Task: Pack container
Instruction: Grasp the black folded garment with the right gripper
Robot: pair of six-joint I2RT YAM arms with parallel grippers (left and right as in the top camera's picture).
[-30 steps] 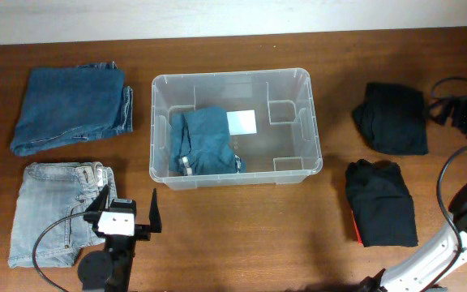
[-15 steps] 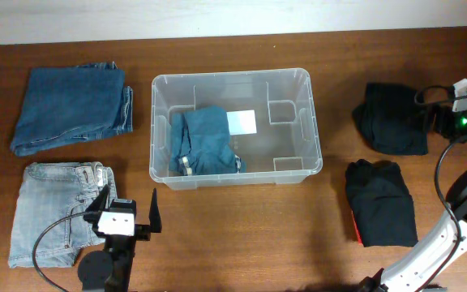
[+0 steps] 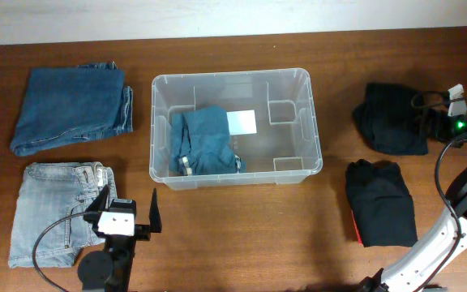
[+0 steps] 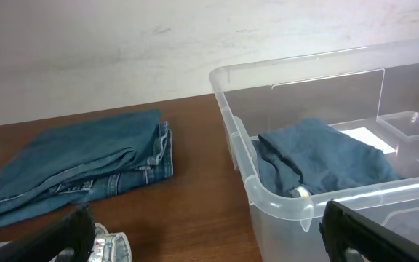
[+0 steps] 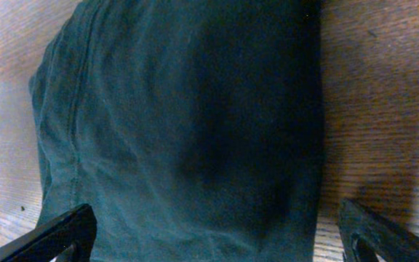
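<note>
Right end effector [image 5: 217, 231] hangs low over the farther black garment [image 3: 392, 118], fingers spread wide and nothing held, so the step in hand looks like reaching for the next piece to pack. Left end effector [image 3: 126, 208] is likewise open and empty beside the light jeans [image 3: 51, 215], while the container [image 3: 286, 138] sits in the middle of the surface [image 3: 242, 235], well apart from that garment, with a teal garment [image 3: 205, 142] in its left half. Next the right arm should descend, pinch the fabric's edge, and carry it over the rim into the bare right half.
</note>
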